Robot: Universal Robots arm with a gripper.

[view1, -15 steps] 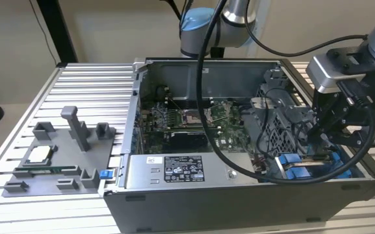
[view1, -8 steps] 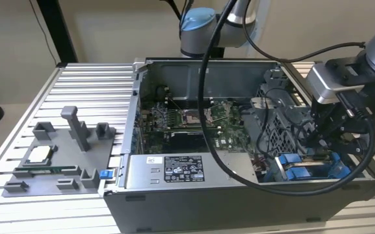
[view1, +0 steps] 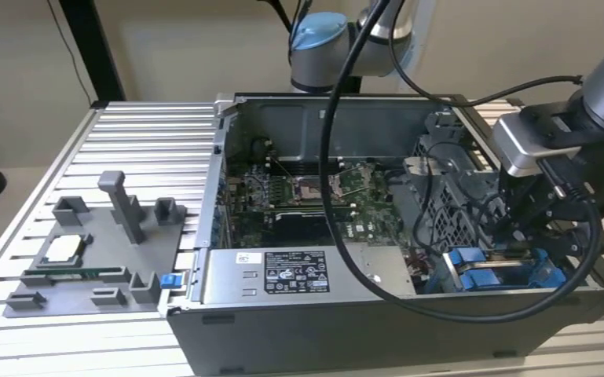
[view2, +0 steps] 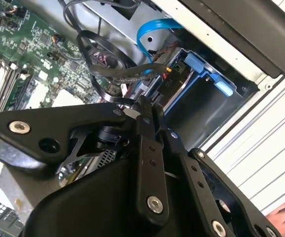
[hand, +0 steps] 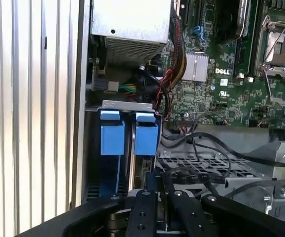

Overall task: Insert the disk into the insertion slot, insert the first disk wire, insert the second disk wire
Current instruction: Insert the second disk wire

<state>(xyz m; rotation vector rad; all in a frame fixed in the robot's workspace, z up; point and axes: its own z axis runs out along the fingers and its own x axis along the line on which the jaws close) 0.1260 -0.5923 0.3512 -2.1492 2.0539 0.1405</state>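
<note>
Gripper (view1: 527, 236) low inside PC case (view1: 280, 314), at the exterior view's right end, right over blue-railed slot (view1: 496, 271). Fingers (hand: 147, 212) look pressed together in both wrist views, nothing seen betw them. Disk (hand: 141, 170) edge-on in slot, by blue tabs; black cables (view2: 107, 69) close above.

The disk (hand: 141, 170) stands on edge inside the insertion slot (hand: 127, 106), only its narrow end and bright blue carrier clips visible. The slot, dark metal with blue rails, sits in the case corner beside the power-supply box.
</note>
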